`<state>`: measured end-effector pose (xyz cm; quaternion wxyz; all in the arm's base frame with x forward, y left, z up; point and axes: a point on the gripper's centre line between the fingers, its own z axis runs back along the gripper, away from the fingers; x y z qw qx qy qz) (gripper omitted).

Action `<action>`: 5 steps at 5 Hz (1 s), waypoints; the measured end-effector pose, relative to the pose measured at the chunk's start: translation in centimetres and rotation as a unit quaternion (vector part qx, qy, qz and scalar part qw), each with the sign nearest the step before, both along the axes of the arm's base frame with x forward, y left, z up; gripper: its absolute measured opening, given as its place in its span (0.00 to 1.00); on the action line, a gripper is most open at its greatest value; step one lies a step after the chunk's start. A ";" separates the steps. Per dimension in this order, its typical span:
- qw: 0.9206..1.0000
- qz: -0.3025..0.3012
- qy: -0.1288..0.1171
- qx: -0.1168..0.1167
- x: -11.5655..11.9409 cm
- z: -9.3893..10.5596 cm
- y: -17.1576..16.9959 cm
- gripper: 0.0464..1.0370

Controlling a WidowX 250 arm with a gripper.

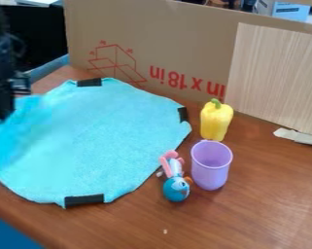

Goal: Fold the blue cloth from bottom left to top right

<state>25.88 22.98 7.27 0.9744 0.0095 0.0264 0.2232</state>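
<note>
Cardboard [164, 34] backs the brown table [268, 194] (whether the gripper [2, 109] grips, I can't tell).

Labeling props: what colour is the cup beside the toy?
Light purple, seen in the camera view.

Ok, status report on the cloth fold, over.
Pincer at left edge of cloth. Cloth spread out, not folded over. Possible snag: toy by its lower right edge, cup beside toy.

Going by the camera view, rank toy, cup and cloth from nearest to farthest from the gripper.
1. Cloth, right by the gripper at left
2. Toy, past the cloth's lower right edge
3. Cup, right of the toy
</note>
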 end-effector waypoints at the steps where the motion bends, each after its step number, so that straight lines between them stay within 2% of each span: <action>1: 1.000 -0.013 0.005 -0.017 1.8 0.0 -3.0 0.02; 2: 0.999 -0.021 0.013 -0.030 3.9 -0.4 -5.6 0.02; 3: 0.999 -0.016 0.007 -0.049 6.7 -0.1 -8.1 0.02; 4: 0.998 -0.016 -0.019 -0.053 9.3 0.5 -10.1 0.02; 5: 0.997 -0.015 -0.029 -0.067 11.4 1.0 -12.1 0.02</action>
